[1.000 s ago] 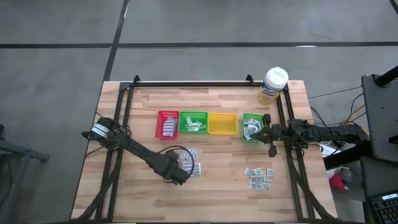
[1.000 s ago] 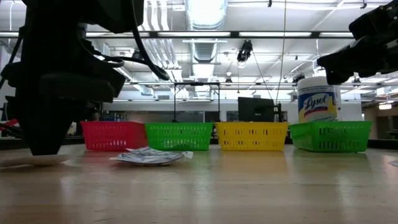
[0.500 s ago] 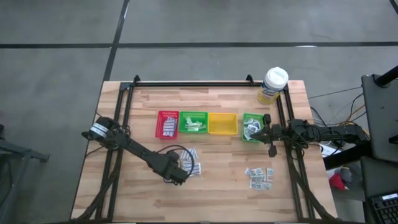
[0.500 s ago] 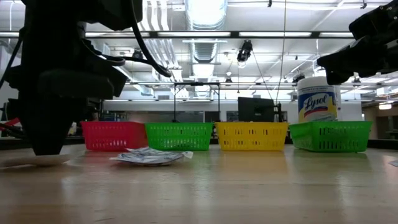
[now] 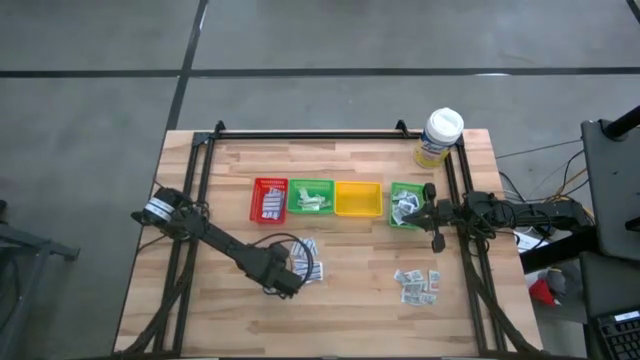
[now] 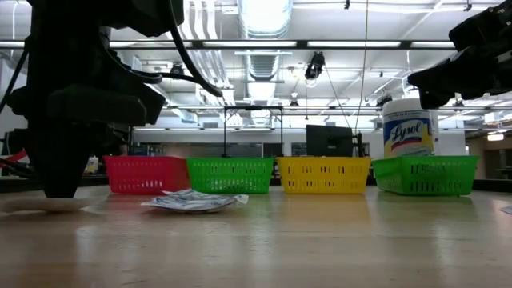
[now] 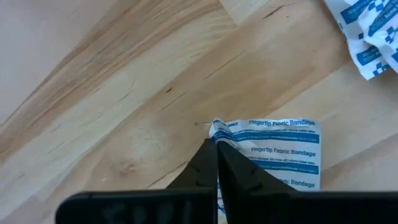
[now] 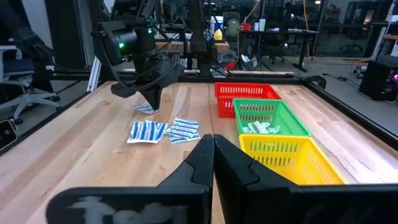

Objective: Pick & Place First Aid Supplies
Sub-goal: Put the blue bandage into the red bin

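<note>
Butcher-block table (image 5: 350, 290) under bright workshop lighting, framed by black rails; four trays in a row across its middle: red tray (image 5: 269, 200), green tray (image 5: 311, 197), yellow tray (image 5: 357, 199), second green tray (image 5: 404, 204).

Left end effector (image 5: 284, 287) down at the table on the near-left edge of the loose pile of bandage packets (image 5: 306, 259); fingers together, pinching the corner of one fingertip fabric bandage packet (image 7: 280, 152). Packet flat on the wood, directly beneath and just ahead of the fingertips, long axis across the line of the fingers, rest of the pile just beyond. Trays farther back, well apart from the grasp point. Left arm plainly the nearer one.

Right end effector (image 5: 437, 243) idle beside the second green tray, fingers together, holding nothing.

Against a second ago: left fingers then spread over the packet, now shut on it; arm position, pile and trays unchanged.
</note>
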Tool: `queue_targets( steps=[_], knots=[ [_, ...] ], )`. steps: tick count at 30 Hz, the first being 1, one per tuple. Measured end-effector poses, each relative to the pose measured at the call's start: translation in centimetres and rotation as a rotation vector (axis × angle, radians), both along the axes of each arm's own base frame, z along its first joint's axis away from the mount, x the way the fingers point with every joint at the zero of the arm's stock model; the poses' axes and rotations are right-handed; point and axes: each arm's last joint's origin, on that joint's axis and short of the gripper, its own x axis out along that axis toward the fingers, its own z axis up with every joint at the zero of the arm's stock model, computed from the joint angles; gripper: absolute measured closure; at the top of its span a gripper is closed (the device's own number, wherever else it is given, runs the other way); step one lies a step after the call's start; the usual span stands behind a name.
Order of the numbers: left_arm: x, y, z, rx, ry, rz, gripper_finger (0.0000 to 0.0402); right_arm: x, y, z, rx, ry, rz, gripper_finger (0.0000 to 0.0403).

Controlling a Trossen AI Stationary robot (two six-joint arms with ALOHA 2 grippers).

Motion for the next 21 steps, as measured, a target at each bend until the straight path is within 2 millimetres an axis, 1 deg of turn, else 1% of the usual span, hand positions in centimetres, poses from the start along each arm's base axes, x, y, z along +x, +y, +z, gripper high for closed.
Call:
queue_targets(
  steps=[8,15,19,21],
  knots=[
    [0.0,0.0,0.3,-0.001,-0.008,-0.068,0.0401,0.0,0.0,0.0,0.000,0.000,0.000,0.0394],
    [0.0,0.2,2.1,0.020,-0.079,-0.127,0.0401,0.0,0.0,0.0,0.000,-0.001,-0.001,0.0394],
    [-0.1,0.3,2.8,0.044,-0.106,-0.225,0.0401,0.0,0.0,0.0,0.000,0.001,0.000,0.0394],
    [-0.2,0.2,3.3,0.092,-0.136,-0.315,0.0401,0.0,0.0,0.0,0.000,0.000,0.000,0.0394]
  ],
)
